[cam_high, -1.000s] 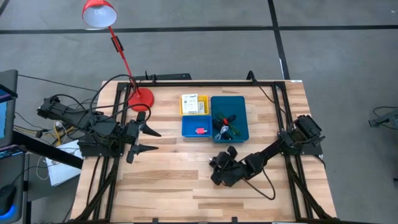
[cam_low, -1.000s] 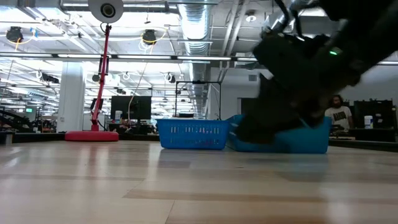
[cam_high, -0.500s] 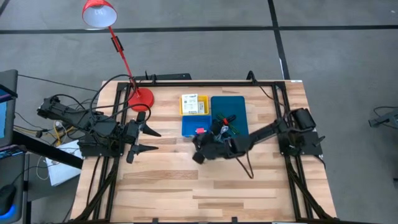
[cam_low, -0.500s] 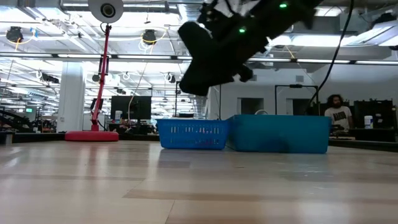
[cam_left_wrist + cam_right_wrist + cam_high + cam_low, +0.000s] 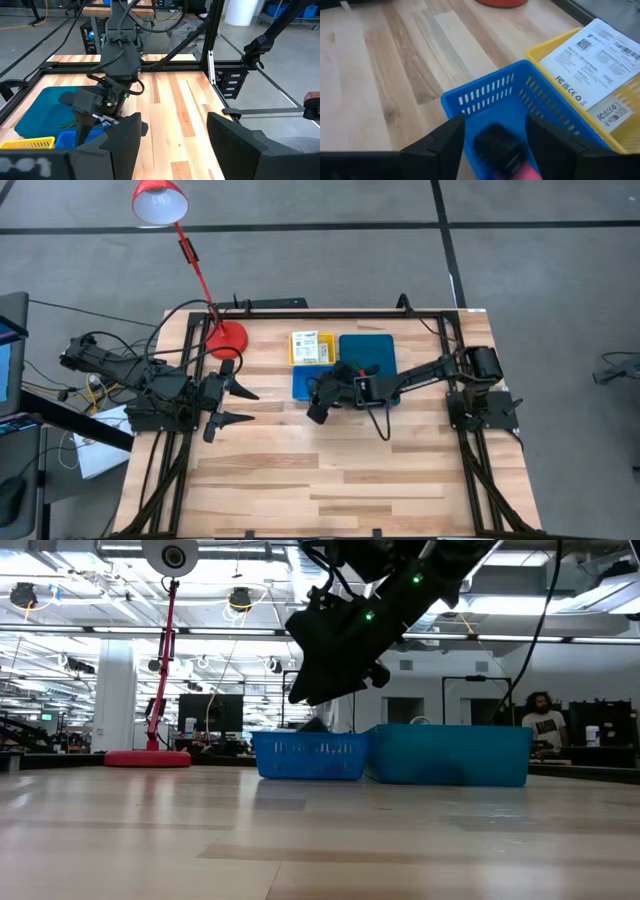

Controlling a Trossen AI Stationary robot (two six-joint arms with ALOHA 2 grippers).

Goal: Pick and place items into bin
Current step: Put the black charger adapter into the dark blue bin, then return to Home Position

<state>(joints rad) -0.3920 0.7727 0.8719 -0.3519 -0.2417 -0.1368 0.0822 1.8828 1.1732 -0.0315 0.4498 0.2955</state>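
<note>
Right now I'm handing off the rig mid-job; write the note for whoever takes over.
Right pincer: over the small blue tray, fingers apart, a black piece just released and still falling, a pink piece lying in the tray.
Left pincer: open, empty, waiting at the table's left.
White box: in the yellow tray.
Large teal tray: contents mostly hidden by the arm.
No loose items show on the table; confirm, then retract the right arm.

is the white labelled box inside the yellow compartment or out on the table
Inside. The white labelled box lies flat in the yellow compartment; the right wrist view shows it within the yellow walls.
</note>
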